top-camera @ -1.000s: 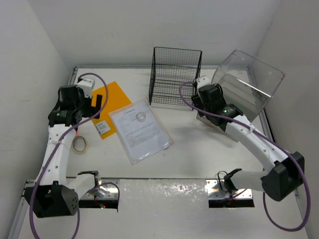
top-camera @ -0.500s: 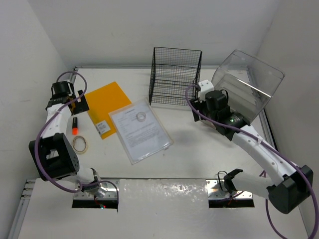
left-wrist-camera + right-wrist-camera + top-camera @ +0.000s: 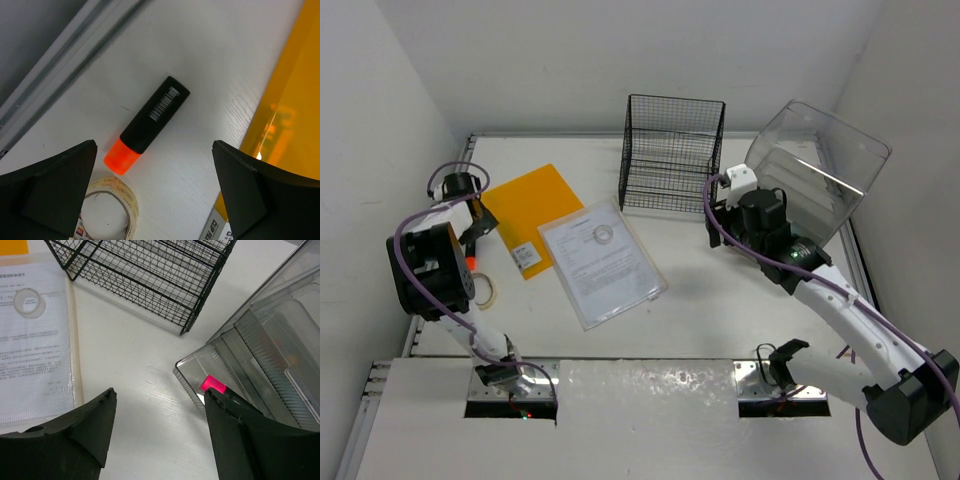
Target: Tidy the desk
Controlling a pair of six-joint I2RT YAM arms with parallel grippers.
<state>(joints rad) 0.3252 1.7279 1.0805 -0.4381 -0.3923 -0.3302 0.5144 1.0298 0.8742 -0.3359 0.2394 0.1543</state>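
The white desk (image 3: 700, 300) holds scattered stationery. A black marker with an orange cap (image 3: 150, 122) lies at the far left, just past a tape roll (image 3: 112, 205). My left gripper (image 3: 155, 165) hovers above them, open, with nothing between its fingers; in the top view it (image 3: 472, 226) sits by the orange folder (image 3: 525, 205). My right gripper (image 3: 160, 392) is open over bare desk, in front of the clear drawer box (image 3: 270, 340). A pink-capped marker (image 3: 214, 384) lies in the box's pulled-out drawer, partly hidden behind my right finger (image 3: 250, 440).
A black wire-mesh rack (image 3: 670, 155) stands at the back middle, the clear drawer box (image 3: 815, 170) at the back right. A document in a clear sleeve (image 3: 602, 260) lies mid-desk, overlapping the orange folder. Silver rails edge the desk.
My left arm has folded back to the left, off the orange folder, and now hangs over the orange-capped marker. My right gripper has drawn slightly back from the drawer box.
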